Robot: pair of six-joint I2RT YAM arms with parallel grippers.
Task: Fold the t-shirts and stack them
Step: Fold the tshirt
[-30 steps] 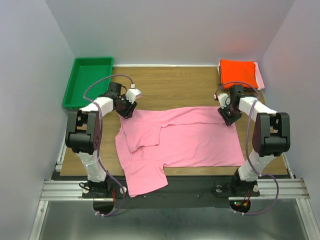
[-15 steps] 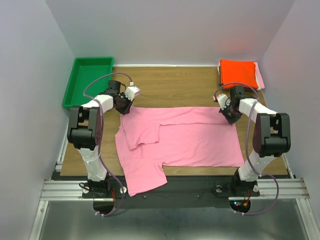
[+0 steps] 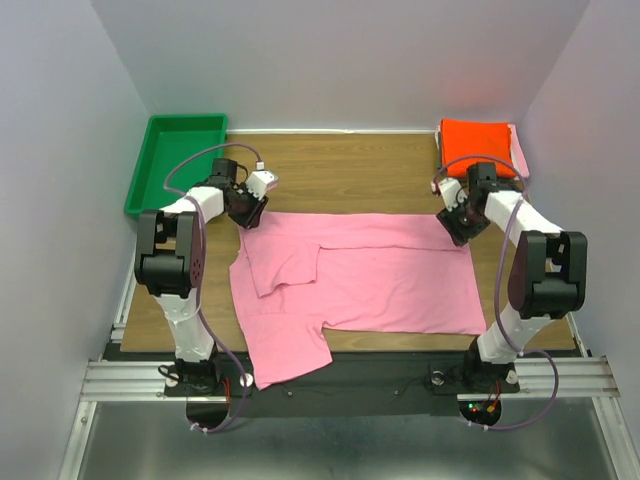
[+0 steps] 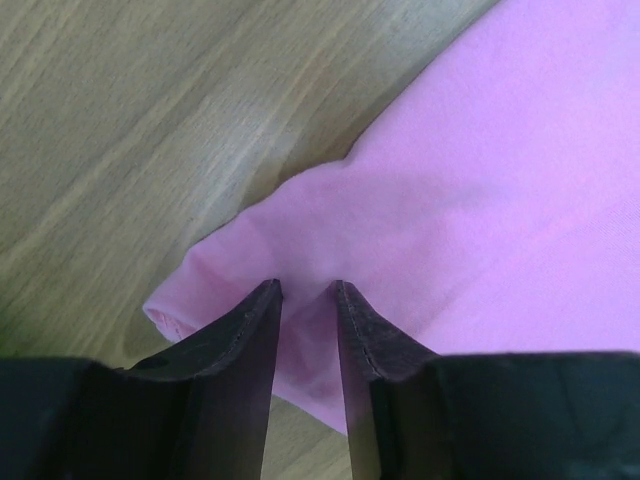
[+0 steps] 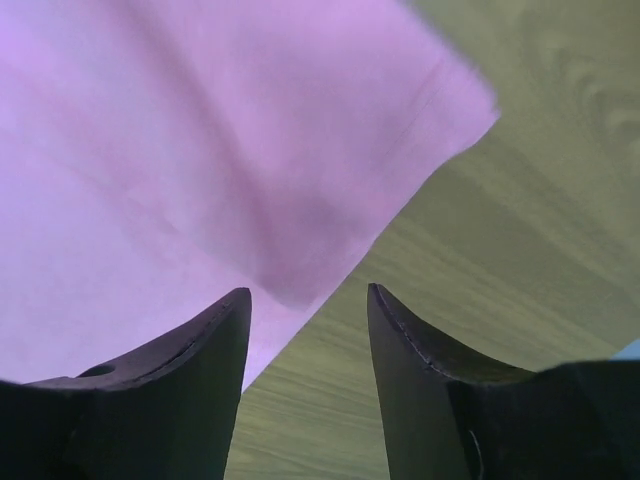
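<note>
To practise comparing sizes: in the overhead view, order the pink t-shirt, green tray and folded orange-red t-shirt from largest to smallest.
1. pink t-shirt
2. green tray
3. orange-red t-shirt
Tray and folded shirt lie equally far back, so that ranking holds.

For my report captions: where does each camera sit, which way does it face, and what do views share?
Top camera: above, behind the bases, facing down on the table; shows left arm, right arm, pink t-shirt, orange t-shirt, green tray.
Left wrist camera: on the left arm, facing down past the left gripper at a shirt corner.
Right wrist camera: on the right arm, facing down past the open right gripper at the shirt's edge.
Shared: all show the pink t-shirt and table.
</note>
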